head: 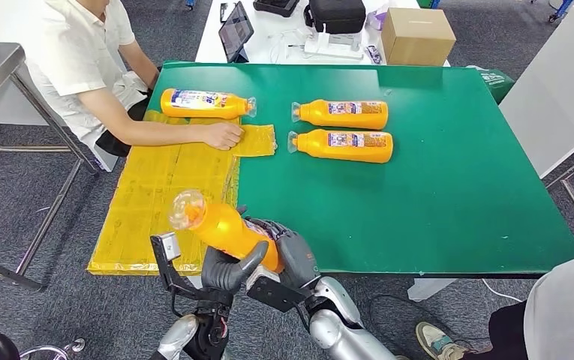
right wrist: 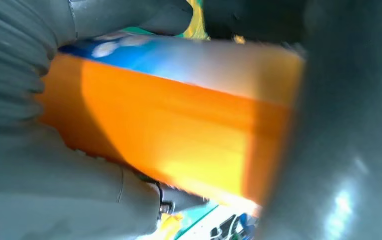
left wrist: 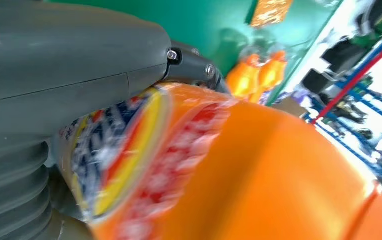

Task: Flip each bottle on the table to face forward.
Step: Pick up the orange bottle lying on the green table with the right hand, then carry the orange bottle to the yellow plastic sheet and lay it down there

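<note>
In the lower middle of the head view both robot hands are on one orange bottle [head: 223, 227] above the near edge of the green table [head: 449, 195]. The bottle is tilted, its clear cap end pointing to the upper left of the frame and its base down between the hands. The left hand [head: 227, 268] grips it from below, thumb wrapped across the body; the right hand [head: 293, 251] is letting go of the base end. In the left wrist view the bottle's label shows blurred beside the grey thumb [left wrist: 79, 65].

Three more bottles lie on their sides on the table. One [head: 207, 103] rests at the upper left, on the far edge of a yellow mat [head: 156, 202], cap end to the right. The other two lie side by side near the upper middle, the farther one [head: 341, 113] just beside the nearer one [head: 344, 145], both with caps to the left and labels up.

A person's hand [head: 222, 135] rests on the yellow mat, near the left bottle. A cardboard box [head: 417, 35] sits on a white table beyond.
</note>
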Controlling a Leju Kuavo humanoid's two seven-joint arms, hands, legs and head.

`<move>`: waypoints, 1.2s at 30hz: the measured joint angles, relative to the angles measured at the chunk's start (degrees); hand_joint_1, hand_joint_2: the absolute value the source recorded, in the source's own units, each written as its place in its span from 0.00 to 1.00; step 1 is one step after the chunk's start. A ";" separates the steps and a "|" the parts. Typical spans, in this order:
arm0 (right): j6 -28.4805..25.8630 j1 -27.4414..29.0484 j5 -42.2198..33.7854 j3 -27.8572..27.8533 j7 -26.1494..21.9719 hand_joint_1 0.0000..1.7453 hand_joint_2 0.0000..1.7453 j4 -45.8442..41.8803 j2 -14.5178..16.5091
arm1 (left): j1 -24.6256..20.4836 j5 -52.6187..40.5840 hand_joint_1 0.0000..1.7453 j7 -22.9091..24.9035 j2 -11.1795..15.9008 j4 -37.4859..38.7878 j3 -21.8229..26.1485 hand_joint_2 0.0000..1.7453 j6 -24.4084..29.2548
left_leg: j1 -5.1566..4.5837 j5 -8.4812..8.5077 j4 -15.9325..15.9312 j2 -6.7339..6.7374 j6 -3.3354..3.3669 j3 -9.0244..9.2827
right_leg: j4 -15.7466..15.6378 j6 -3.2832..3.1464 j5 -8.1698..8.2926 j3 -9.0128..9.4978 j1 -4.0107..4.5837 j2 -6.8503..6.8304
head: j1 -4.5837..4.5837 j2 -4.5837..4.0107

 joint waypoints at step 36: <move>-19.58 15.67 17.47 -23.90 -10.56 0.00 0.00 -13.77 5.31 | -3.66 -57.36 1.00 3.58 5.96 4.54 11.91 1.00 15.42 | -0.01 0.02 0.00 0.00 0.02 -0.05 | 0.00 -0.01 0.00 -0.04 -0.01 -0.01 | 0.02 0.00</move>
